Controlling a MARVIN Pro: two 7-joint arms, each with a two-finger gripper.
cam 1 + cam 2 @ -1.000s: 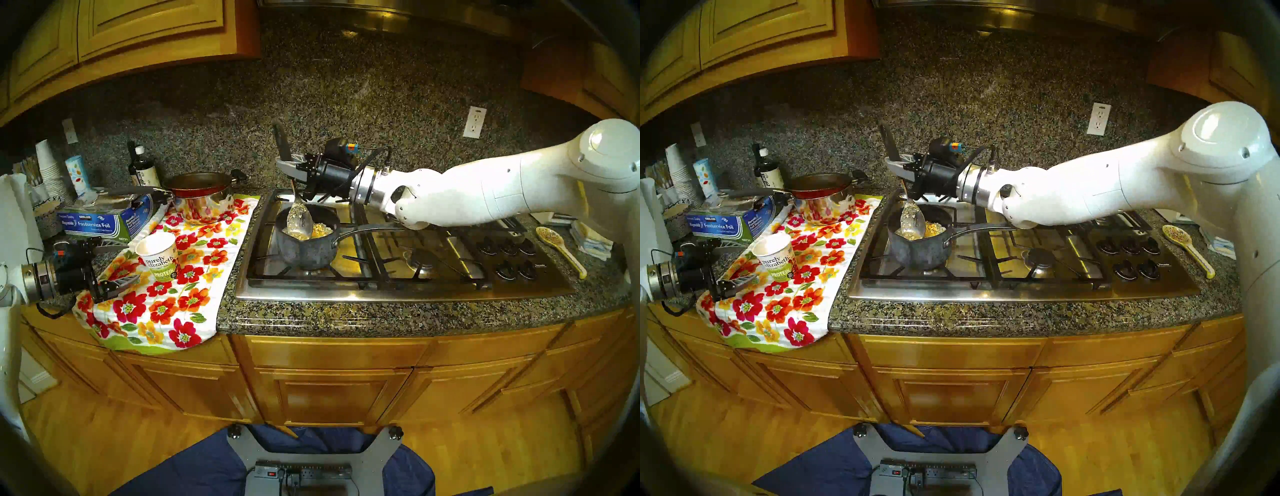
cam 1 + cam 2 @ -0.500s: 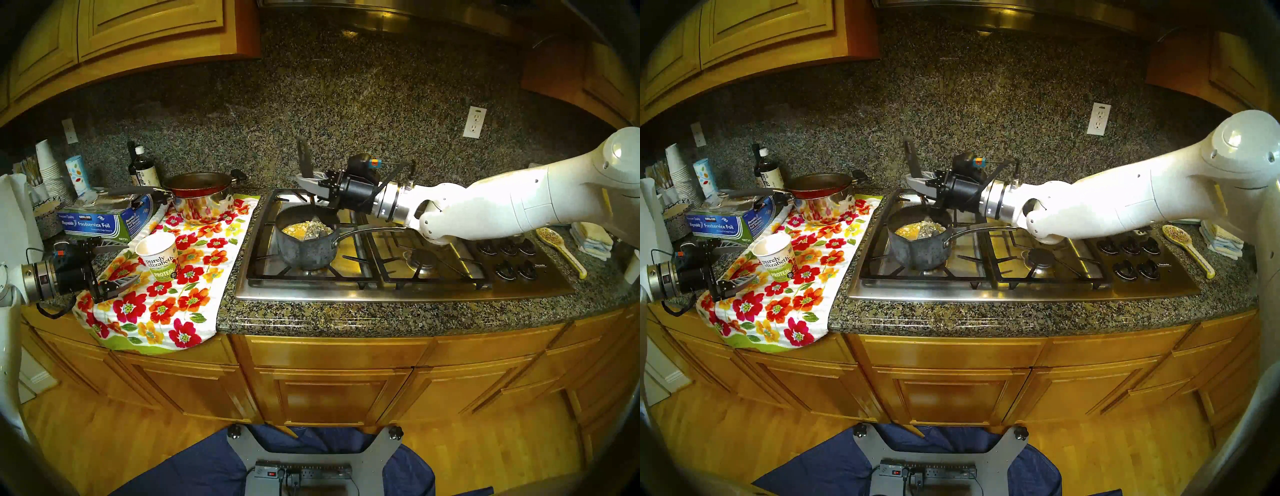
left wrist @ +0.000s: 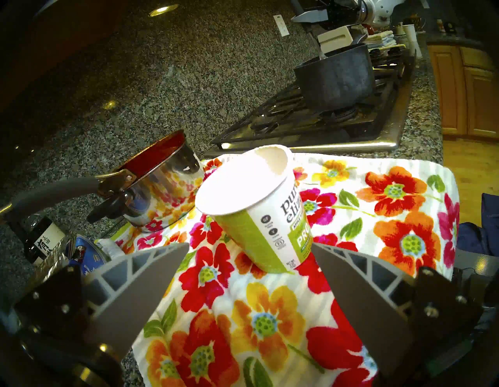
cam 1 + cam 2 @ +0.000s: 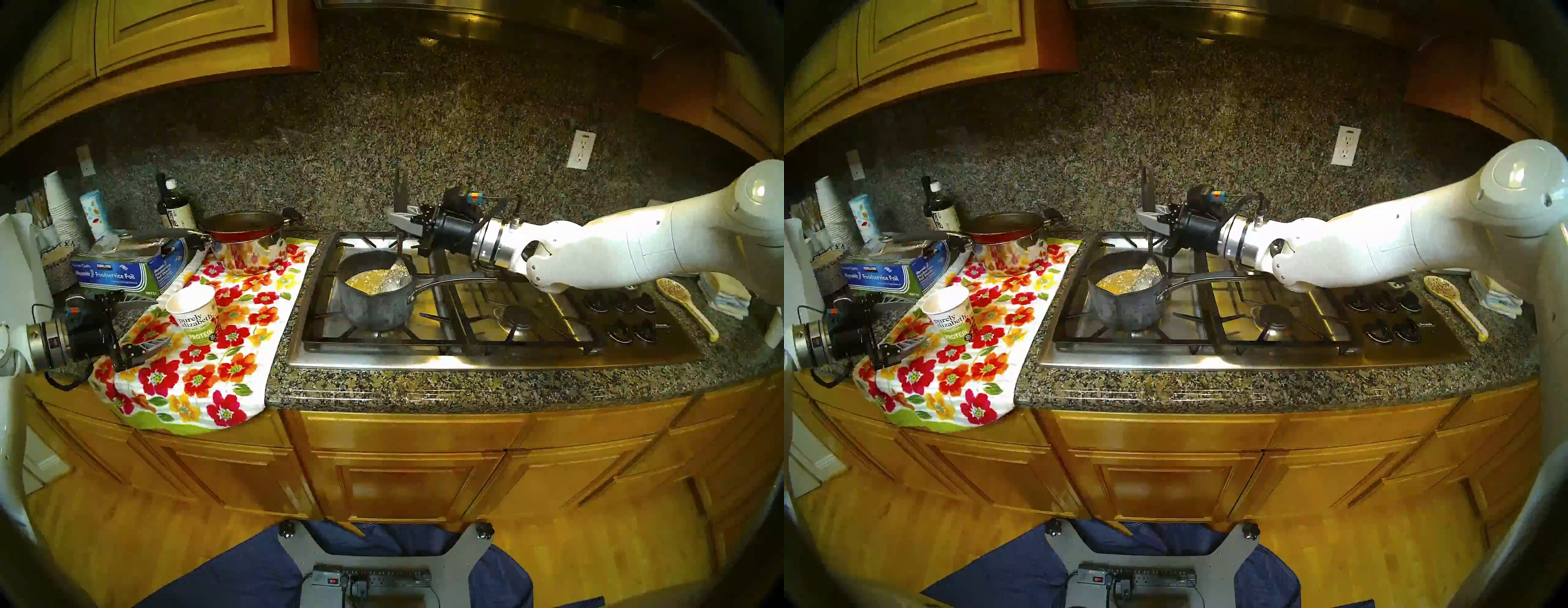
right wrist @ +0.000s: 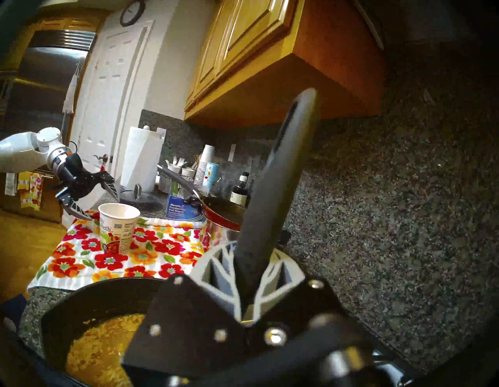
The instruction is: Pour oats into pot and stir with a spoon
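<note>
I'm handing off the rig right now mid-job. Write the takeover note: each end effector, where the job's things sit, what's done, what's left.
Right end effector: shut on the spoon, handle upright, bowl down in the pot.
Left end effector: open, empty, just short of the oat cup, not touching it.
Pot: on the stove's front-left burner, oats inside.
Cup: upright on the floral towel; looks empty in the left wrist view.
Done: pour.
Left: finish stirring, then lift the spoon out.
</note>
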